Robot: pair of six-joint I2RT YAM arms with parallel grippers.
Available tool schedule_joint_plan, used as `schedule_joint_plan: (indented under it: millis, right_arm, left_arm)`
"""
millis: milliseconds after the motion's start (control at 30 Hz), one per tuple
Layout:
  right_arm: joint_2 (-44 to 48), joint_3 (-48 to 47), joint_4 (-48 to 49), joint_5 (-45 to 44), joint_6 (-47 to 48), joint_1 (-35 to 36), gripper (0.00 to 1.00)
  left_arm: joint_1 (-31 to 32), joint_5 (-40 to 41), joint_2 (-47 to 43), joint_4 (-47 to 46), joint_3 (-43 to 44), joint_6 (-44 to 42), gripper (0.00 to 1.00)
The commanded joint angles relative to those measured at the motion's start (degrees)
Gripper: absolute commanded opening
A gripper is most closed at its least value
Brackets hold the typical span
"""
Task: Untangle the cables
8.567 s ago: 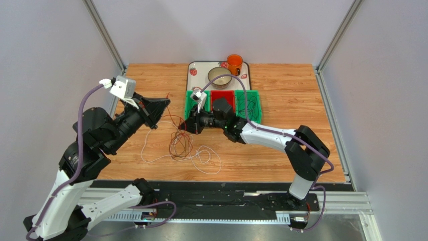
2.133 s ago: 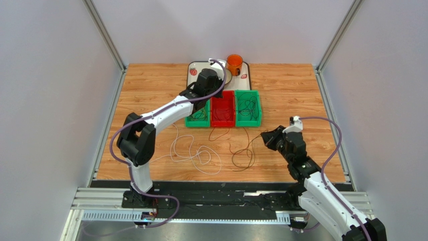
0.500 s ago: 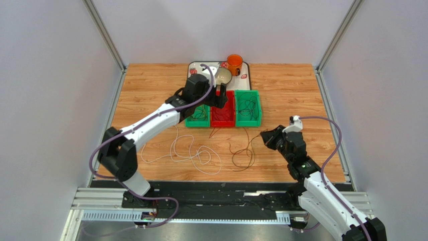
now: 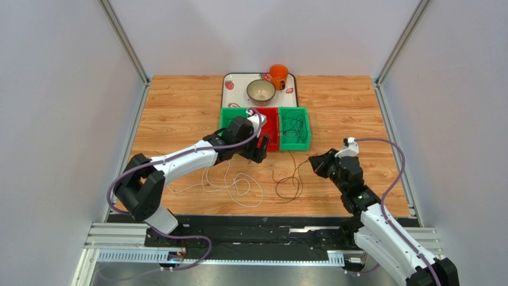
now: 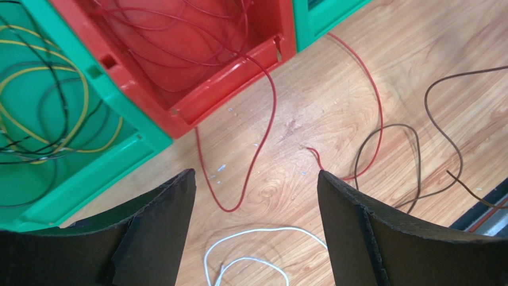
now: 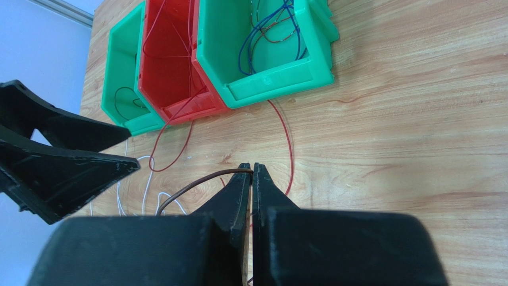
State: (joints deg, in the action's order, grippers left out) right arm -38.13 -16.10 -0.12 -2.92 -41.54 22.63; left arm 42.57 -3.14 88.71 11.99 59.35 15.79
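The wooden desk carries a tray at twelve o'clock, a row of three bins near centre, a white cable at seven o'clock and a brown cable at five.

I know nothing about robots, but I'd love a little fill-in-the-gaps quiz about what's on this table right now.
1. The thin cable pinched in the right hand is coloured ____.
2. The left hand hovers with its jaws ____ over a red cable.
3. The bin between the two green bins is ____.

Missing words: brown; open; red.
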Motion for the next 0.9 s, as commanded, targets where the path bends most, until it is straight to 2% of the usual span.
schedule_joint_plan:
  millis: [0, 200, 300, 367, 400, 433, 567, 867]
  right_arm:
    - [-0.10, -0.51, 2.49, -0.16, 0.41, 0.31, 0.00]
    - [-0.37, -0.51, 2.49, -0.16, 0.49, 0.22, 0.00]
    - [-0.28, -0.51, 2.58, -0.07, 0.41, 0.31, 0.00]
    - [-0.28, -0.51, 2.49, -0.07, 0.49, 0.31, 0.00]
    - [-0.28, -0.43, 2.67, -0.07, 0.41, 0.31, 0.00]
    - [-0.19, -0.43, 2.67, -0.16, 0.49, 0.22, 0.00]
    - [-0.28, -0.34, 2.67, 0.02, 0.49, 0.31, 0.00]
    - [0.07, -0.16, 2.84, 0.02, 0.49, 0.22, 0.00]
  left_arm:
    - [1.99, 1.54, 2.78, -1.70, 1.03, 1.78, 0.83]
    - [2.70, 3.05, 8.48, -1.71, 3.57, 2.23, 0.78]
    - [2.78, 3.05, 10.95, -1.44, 5.68, 2.05, 0.68]
    - [2.79, 3.05, 11.75, -0.22, 6.91, 1.96, 0.46]
    - [2.70, 4.88, 12.10, 0.40, 8.31, 1.88, 0.31]
    - [2.78, 5.33, 12.19, 0.93, 8.93, 1.87, 0.02]
    - [2.70, 6.13, 11.84, 5.83, 12.97, 0.65, 0.00]
    - [2.17, 8.32, 11.49, 19.36, 32.03, -6.29, 0.00]
